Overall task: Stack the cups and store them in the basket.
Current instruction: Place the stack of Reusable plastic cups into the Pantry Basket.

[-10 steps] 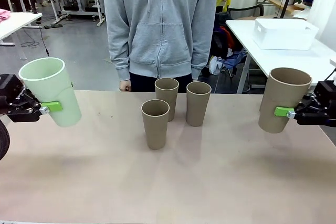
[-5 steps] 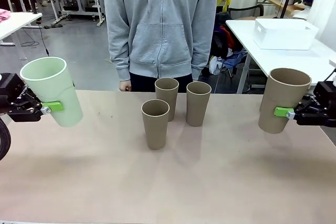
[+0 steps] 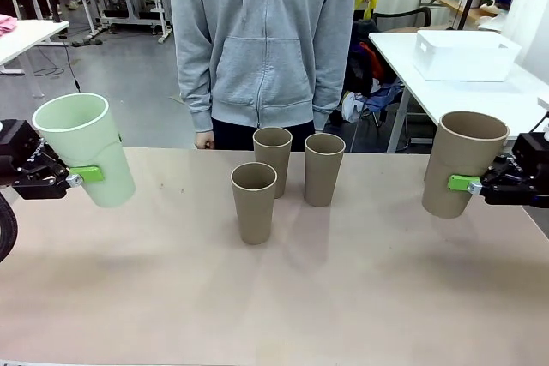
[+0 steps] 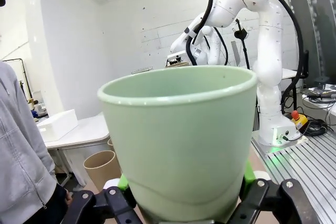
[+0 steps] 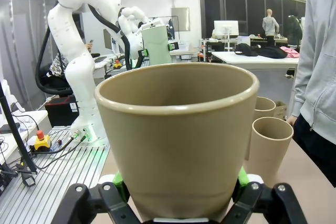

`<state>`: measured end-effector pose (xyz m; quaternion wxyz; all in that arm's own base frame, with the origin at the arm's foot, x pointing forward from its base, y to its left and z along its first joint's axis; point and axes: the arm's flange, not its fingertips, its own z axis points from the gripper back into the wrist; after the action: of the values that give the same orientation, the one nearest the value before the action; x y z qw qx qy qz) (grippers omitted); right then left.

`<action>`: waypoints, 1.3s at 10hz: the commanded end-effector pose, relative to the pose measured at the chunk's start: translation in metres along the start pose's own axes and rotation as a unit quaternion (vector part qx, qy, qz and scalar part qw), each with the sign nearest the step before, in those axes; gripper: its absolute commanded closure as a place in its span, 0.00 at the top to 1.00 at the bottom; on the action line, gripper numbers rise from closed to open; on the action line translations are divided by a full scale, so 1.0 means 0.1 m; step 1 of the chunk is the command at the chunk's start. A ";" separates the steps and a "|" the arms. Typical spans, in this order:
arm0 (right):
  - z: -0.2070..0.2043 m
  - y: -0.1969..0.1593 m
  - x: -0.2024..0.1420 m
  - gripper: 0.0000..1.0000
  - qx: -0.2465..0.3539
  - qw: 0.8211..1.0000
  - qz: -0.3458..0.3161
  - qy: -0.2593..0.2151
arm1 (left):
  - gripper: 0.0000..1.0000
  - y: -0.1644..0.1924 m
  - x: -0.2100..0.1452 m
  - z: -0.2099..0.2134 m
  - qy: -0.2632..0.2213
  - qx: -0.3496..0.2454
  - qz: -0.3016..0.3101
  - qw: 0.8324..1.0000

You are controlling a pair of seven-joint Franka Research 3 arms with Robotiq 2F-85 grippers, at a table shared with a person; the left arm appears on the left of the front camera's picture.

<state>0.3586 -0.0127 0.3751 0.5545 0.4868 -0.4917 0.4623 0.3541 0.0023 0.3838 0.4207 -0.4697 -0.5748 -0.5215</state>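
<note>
The left pincer (image 3: 81, 176) grips the mint cup (image 3: 86, 147), the right pincer (image 3: 463, 183) a tan cup (image 3: 463, 156), both raised off the counter (image 3: 343, 297), probably for stacking. Three tan cups (image 3: 255, 203) stand mid-counter; the basket (image 3: 466, 57) sits on a farther counter (image 3: 515, 102).

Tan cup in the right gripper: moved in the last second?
No. In the front view the tan cup sits at the same spot below the white basket on the far table.

Pale mint green cup (image 3: 84, 147); four tan-brown cups (image 3: 254, 201). Black left end effector (image 4: 184, 211) and right end effector (image 5: 176, 208), green pads (image 3: 86, 174). Beige surface (image 3: 274, 297), white basket (image 3: 463, 62), person's grey hoodie (image 3: 262, 32).
</note>
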 end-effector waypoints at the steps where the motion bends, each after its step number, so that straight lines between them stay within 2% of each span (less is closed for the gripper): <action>1: 0.00 0.00 0.01 0.85 0.000 1.000 0.002 0.000 | 0.85 0.00 0.02 0.02 -0.001 0.002 -0.003 1.000; 13: 0.00 0.00 0.01 0.85 0.000 1.000 0.002 0.000 | 0.85 0.00 0.02 0.02 -0.001 0.002 -0.003 1.000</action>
<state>0.3586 -0.0127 0.3751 0.5545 0.4868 -0.4917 0.4623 0.3541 0.0023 0.3838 0.4207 -0.4697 -0.5748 -0.5215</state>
